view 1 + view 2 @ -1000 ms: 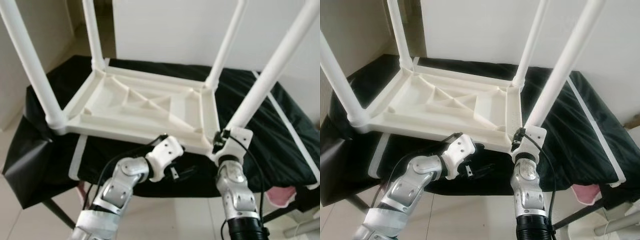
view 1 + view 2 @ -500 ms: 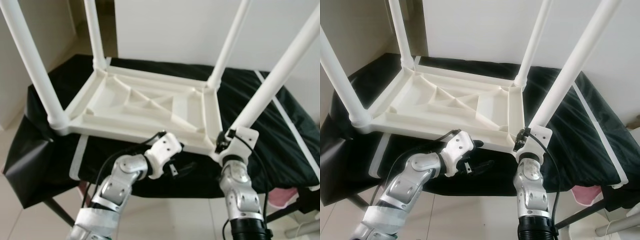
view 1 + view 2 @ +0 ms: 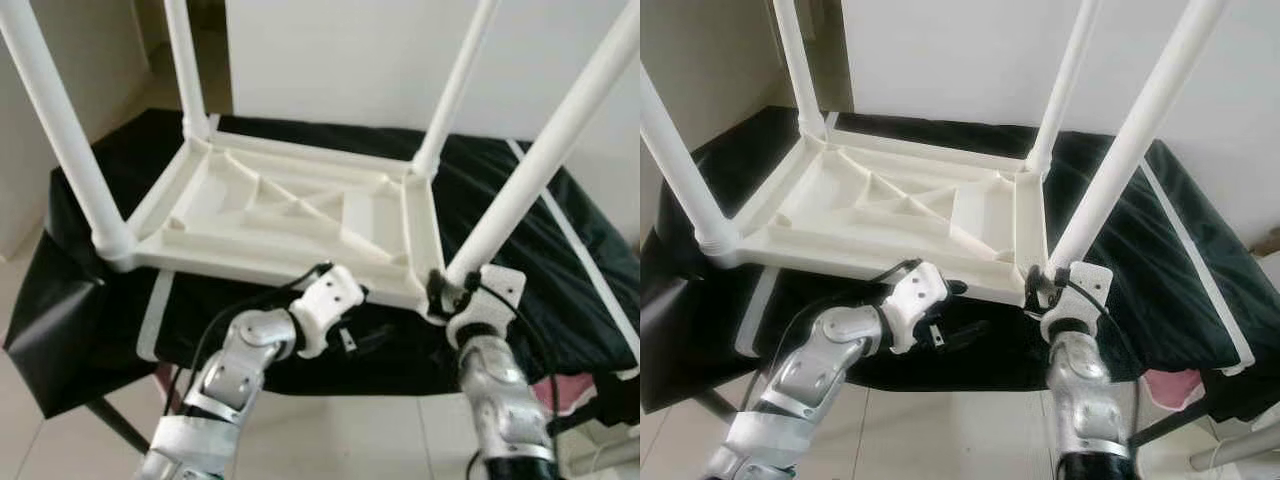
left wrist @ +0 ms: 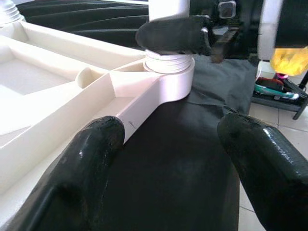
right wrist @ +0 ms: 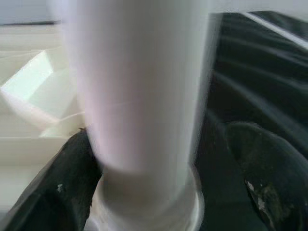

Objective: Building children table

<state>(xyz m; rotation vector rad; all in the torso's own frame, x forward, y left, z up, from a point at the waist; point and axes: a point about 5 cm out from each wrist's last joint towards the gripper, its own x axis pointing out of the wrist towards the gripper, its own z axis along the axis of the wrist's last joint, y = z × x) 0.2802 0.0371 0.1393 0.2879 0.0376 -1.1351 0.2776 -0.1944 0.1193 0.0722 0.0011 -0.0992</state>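
Lying upside down on a black cloth (image 3: 520, 215), the white plastic table (image 3: 290, 215) has four legs pointing up. The right gripper (image 3: 452, 290) is open around the near right leg (image 3: 545, 160) at its base. The left gripper (image 3: 365, 338) is released, just beside the table's near edge.

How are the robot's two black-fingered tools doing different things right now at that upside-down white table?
The right tool sits around the base of the near-right table leg, one finger on each side; the left tool holds nothing, its fingers spread over the black cloth.
The right tool reaches up to the leg's socket; the left tool points sideways along the tabletop's near edge.
Both have two thick black fingers and work at the same near side.
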